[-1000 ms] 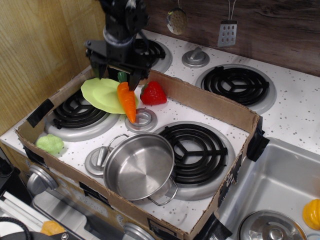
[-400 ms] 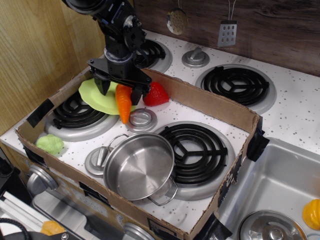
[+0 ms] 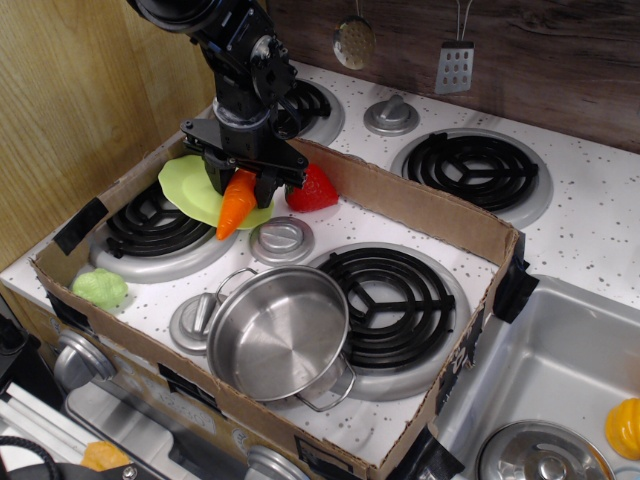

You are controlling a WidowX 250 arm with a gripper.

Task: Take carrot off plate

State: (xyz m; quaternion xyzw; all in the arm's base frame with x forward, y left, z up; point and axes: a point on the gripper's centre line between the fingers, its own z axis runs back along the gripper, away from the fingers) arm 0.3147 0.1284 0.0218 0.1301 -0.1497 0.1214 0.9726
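Bright orange carrot (image 3: pixel 234 203) hung tilted, tip pointing down-left, over the near edge of the pale green plate (image 3: pixel 193 186) on the back-left burner.

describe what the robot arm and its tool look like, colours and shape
The arm is black all over, built of chunky rounded segments with small silvery highlights at the joints. It ends in a black tool with a wide flat crossbar and short dark fingers pointing down. No markings are legible and a black cable loops beside the wrist.
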